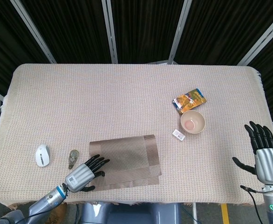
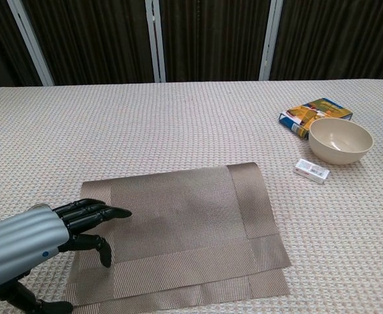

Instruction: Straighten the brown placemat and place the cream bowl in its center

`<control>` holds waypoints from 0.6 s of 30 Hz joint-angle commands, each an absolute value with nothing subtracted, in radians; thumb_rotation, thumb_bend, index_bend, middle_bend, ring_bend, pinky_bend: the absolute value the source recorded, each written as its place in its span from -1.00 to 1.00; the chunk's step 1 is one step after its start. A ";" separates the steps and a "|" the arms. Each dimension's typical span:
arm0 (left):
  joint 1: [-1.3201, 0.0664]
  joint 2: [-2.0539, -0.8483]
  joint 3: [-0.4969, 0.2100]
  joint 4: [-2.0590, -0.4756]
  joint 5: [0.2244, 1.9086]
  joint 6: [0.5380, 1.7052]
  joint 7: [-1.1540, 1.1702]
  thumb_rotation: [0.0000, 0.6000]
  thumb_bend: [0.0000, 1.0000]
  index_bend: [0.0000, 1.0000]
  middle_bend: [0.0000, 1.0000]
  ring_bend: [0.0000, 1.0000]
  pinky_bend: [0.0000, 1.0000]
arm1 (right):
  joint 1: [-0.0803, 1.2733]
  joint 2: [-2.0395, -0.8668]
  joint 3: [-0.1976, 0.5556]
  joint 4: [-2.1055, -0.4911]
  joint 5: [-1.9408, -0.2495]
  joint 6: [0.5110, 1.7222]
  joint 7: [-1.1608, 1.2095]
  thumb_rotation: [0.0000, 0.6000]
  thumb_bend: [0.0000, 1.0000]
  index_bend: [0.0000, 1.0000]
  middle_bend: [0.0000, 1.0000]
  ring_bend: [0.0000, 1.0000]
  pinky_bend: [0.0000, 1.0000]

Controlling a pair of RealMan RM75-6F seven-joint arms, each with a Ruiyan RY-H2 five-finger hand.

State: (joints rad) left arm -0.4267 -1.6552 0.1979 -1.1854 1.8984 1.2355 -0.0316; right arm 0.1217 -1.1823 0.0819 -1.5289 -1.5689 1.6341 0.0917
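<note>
One skewed brown placemat [image 2: 178, 232], near edge doubled

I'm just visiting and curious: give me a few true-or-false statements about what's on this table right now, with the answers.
1. The bowl sits on the placemat. False: it stands on the tablecloth off to the mat's right, apart from it.
2. The left hand is over the mat's left edge, holding nothing. True.
3. The right hand is holding the bowl. False: it is empty, fingers spread, near the table's right edge.
4. A snack packet lies just behind the bowl. True.
5. A computer mouse lies to the left of the mat. True.
6. The small white box lies inside the bowl. False: it lies on the cloth beside it.
</note>
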 commanded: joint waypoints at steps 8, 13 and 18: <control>-0.437 -1.671 0.203 -1.175 1.880 1.229 -0.039 1.00 -0.48 -0.28 -1.00 -1.00 -1.00 | 0.116 -1.179 0.091 -1.530 -1.574 1.636 0.099 1.00 -1.00 -1.00 -1.00 -1.00 -1.00; -0.440 -1.672 0.208 -1.176 1.874 1.225 -0.038 1.00 -0.35 -0.27 -1.00 -1.00 -1.00 | 0.114 -1.178 0.093 -1.531 -1.578 1.635 0.101 1.00 -1.00 -1.00 -1.00 -1.00 -1.00; -0.443 -1.676 0.211 -1.173 1.864 1.216 -0.039 1.00 -0.23 -0.27 -1.00 -1.00 -1.00 | 0.111 -1.175 0.096 -1.533 -1.578 1.636 0.109 1.00 -1.00 -1.00 -1.00 -1.00 -1.00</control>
State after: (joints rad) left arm -0.4429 -1.6754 0.2108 -1.1738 1.8660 1.2177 -0.0380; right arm 0.1110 -1.1748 0.0961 -1.5332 -1.5781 1.6360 0.1091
